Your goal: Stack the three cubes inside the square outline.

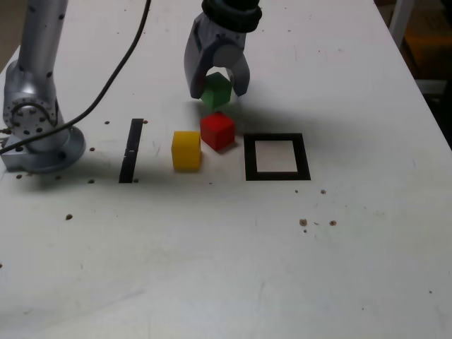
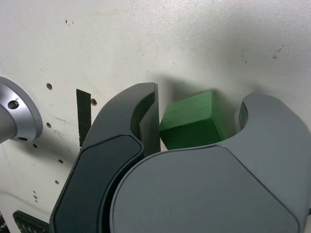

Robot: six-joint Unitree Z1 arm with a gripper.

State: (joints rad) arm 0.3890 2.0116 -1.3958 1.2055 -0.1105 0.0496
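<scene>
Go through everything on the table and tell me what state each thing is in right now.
End effector: jaws closed on the green cube.
Green cube: gripped between the jaws, tilted.
Red cube: on the table, free.
Yellow cube: on the table, free.
Square outline: flat, nothing inside it.

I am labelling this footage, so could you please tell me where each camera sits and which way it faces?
Exterior view: off the arm, above the table's near side, looking down and across at the yellow cube, red cube, square outline; arm base and gripper show.
Wrist view: on the wrist, looking past the fingers at the tabletop.
Shared: the green cube between the fingers, and the black bar.
</scene>
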